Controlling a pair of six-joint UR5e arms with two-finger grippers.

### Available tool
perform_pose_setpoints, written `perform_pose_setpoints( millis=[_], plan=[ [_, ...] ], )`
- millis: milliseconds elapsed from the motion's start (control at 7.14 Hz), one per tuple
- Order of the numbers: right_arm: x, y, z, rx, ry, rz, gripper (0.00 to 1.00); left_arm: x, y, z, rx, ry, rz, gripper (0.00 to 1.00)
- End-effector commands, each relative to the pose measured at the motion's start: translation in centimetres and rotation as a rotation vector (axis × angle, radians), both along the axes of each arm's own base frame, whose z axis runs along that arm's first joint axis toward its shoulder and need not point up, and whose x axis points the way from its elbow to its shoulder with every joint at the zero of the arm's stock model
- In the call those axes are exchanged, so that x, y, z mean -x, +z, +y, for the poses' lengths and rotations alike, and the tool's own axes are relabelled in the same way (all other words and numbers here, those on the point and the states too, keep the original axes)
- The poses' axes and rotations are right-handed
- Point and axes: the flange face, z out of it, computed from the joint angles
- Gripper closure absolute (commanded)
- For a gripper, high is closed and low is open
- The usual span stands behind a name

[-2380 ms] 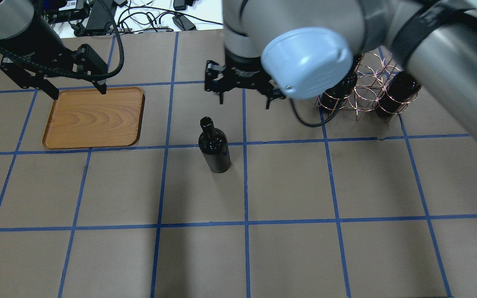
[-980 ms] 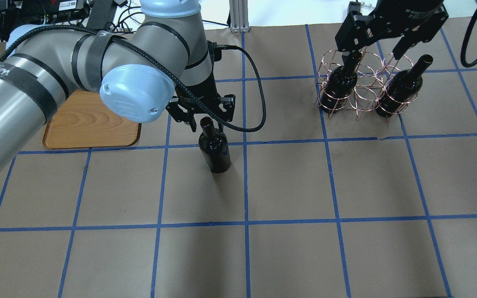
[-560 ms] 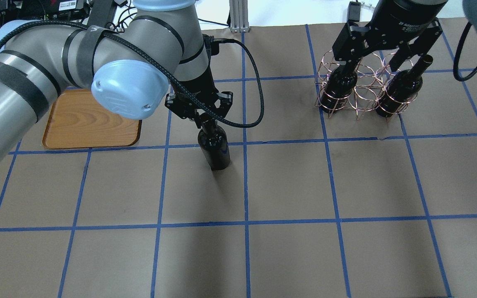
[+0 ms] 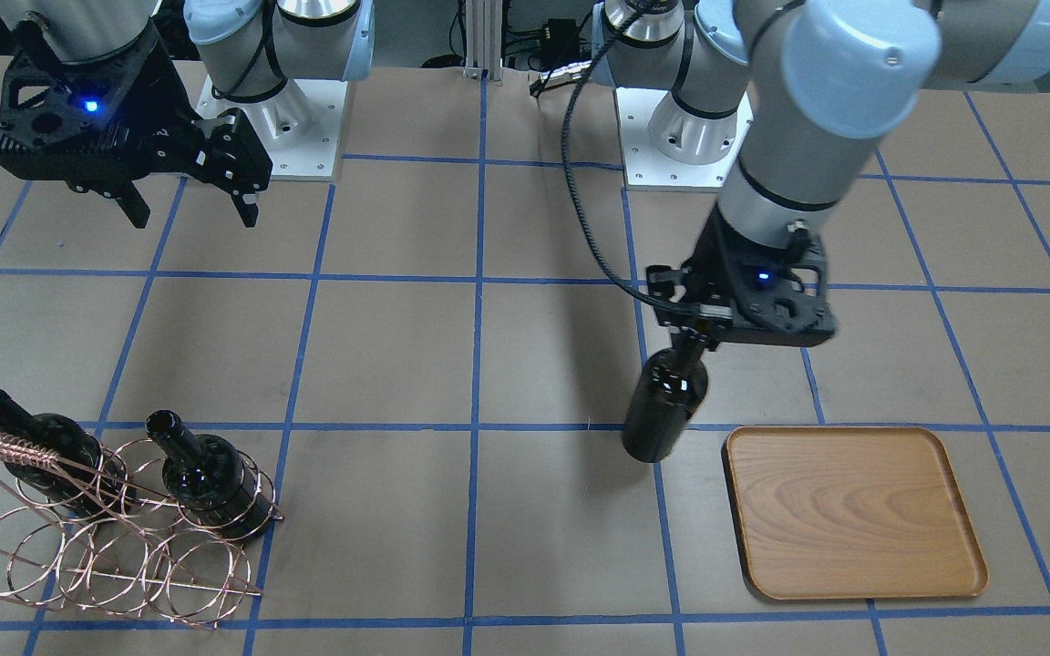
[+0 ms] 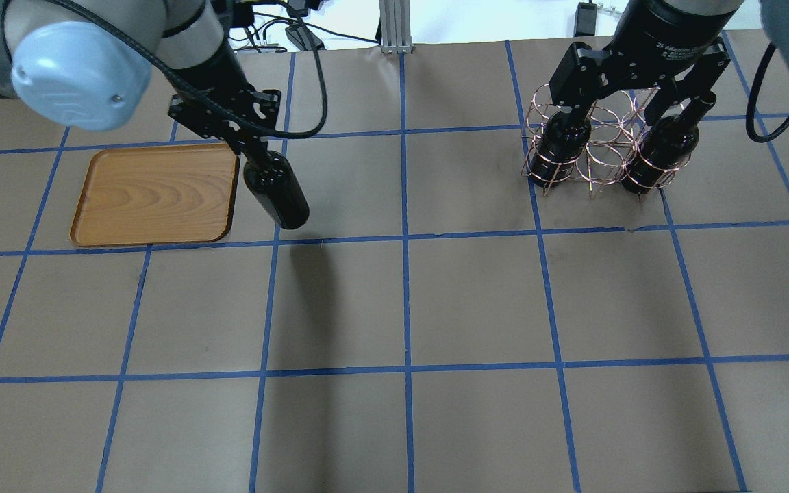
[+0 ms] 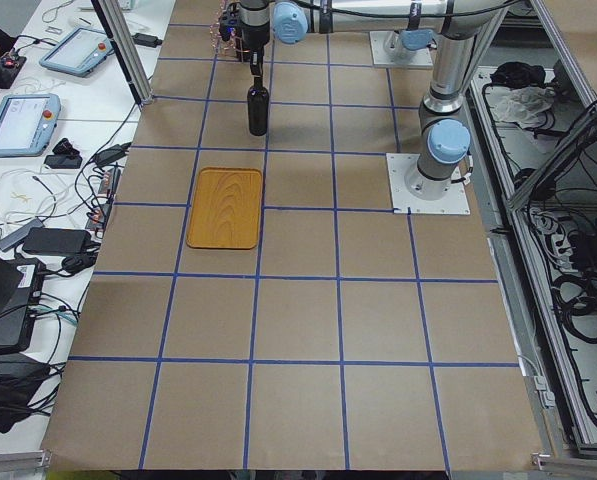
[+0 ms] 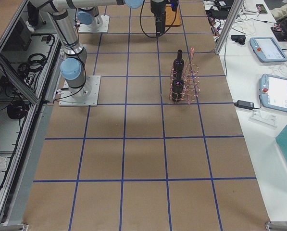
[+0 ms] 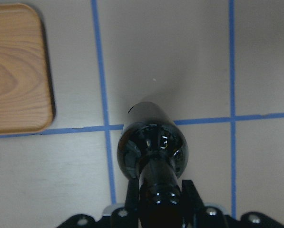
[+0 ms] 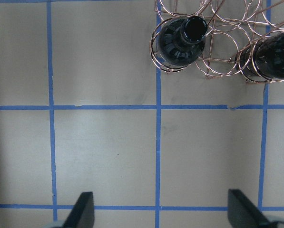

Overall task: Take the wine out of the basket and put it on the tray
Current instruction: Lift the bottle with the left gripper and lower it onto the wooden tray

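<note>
My left gripper (image 5: 252,152) is shut on the neck of a dark wine bottle (image 5: 275,193) and holds it off the table, just beside the right edge of the wooden tray (image 5: 155,195). The left wrist view shows the fingers (image 8: 132,194) clamped on the neck of the bottle (image 8: 153,147), with the tray (image 8: 15,71) to the upper left. In the front view the bottle (image 4: 662,405) hangs left of the tray (image 4: 853,515). My right gripper (image 5: 617,106) is open and empty above the copper wire basket (image 5: 600,154).
Two more dark bottles (image 5: 559,147) (image 5: 665,147) stand slanted in the basket's rings, necks up; they also show in the right wrist view (image 9: 182,40). The table is brown paper with a blue tape grid. Cables and devices lie past the far edge.
My left gripper came down on the standing bottle's neck, shut on it, lifted it and carried it left to the tray's edge. My right arm withdrew to above the basket.
</note>
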Motion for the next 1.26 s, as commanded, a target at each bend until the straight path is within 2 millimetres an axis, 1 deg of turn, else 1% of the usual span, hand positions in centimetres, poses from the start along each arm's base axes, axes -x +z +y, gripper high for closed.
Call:
perform_pose_setpoints(
  millis=[0,140,280,420,560,700,1120],
  plan=[
    [0.0,-0.5,0.2,-0.012,0.001,0.005,0.0,-10.3,2.1,-3.2,0.048,-0.048,-0.066,1.0],
    [0.0,-1.1,0.3,-0.025,-0.005,0.004,0.0,-14.2,1.9,-3.6,0.046,-0.068,-0.074,1.0],
    [0.0,-1.1,0.3,-0.025,-0.013,0.01,0.0,-17.6,1.2,-4.2,0.05,-0.049,-0.069,1.0],
    [0.4,-1.1,0.3,-0.025,-0.006,0.044,0.0,-20.5,0.0,-4.4,0.037,-0.011,-0.049,1.0],
    [0.4,-1.1,0.5,-0.023,-0.004,0.05,0.0,-21.8,-1.8,-4.6,0.015,0.009,-0.021,1.0],
    [0.4,-1.4,0.5,-0.03,-0.013,0.048,0.0,-22.4,-3.7,-4.9,0.003,0.021,-0.013,1.0],
    [0.4,-1.7,0.6,-0.03,-0.012,0.05,0.0,-22.8,-4.2,-5.0,-0.001,0.026,-0.014,1.0]
  ],
)
